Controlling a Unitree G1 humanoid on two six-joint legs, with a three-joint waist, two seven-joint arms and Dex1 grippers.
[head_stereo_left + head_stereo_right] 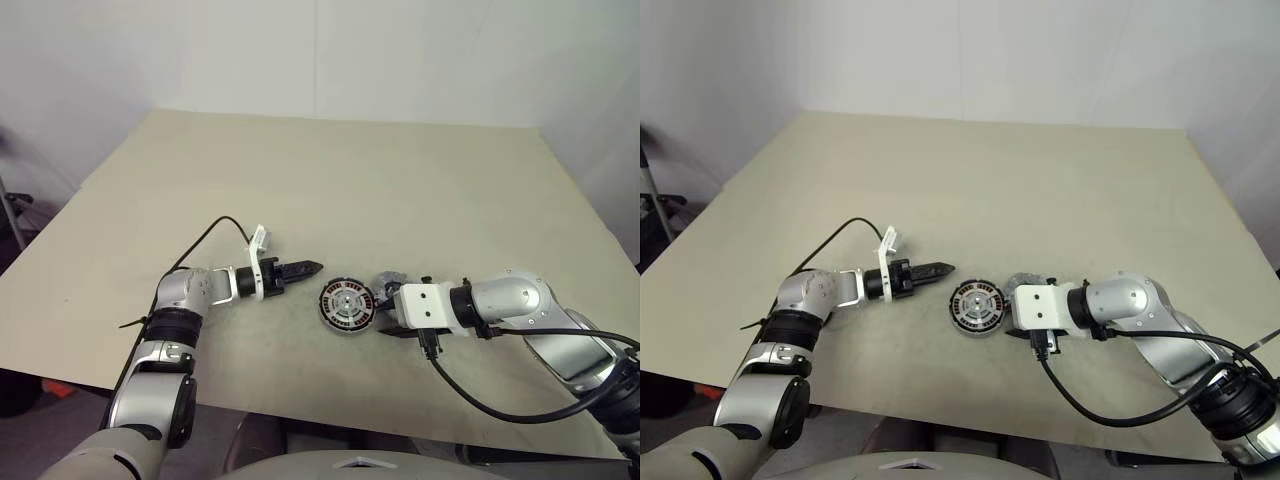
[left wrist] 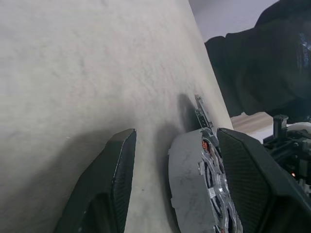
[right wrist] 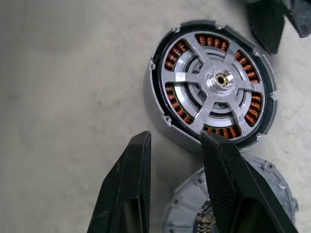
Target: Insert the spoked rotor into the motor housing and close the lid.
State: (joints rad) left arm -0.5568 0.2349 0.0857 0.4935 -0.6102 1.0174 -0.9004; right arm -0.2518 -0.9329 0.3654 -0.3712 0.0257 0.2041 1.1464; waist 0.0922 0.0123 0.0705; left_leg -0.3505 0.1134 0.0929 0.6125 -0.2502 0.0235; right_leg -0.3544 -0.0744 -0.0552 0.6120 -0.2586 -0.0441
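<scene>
1. Rotor (image 3: 214, 92) already seated in housing (image 3: 158, 104), lower centre of head view on worktop (image 1: 330, 180).
2. Lid (image 3: 194, 213) beside housing, by R hand (image 3: 175, 160): fingers apart, empty, prob. lining up on lid.
3. L hand (image 2: 177, 160) part-open, empty, beside housing, likely to steady it.

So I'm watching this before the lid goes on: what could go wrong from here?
The lid lies right against the motor housing, partly under the right end effector; a sloppy grab could shove the housing. The left end effector hovers open beside the housing, so a nudge could shift it. The spoked rotor looks seated; a tilted lid could jam.
</scene>
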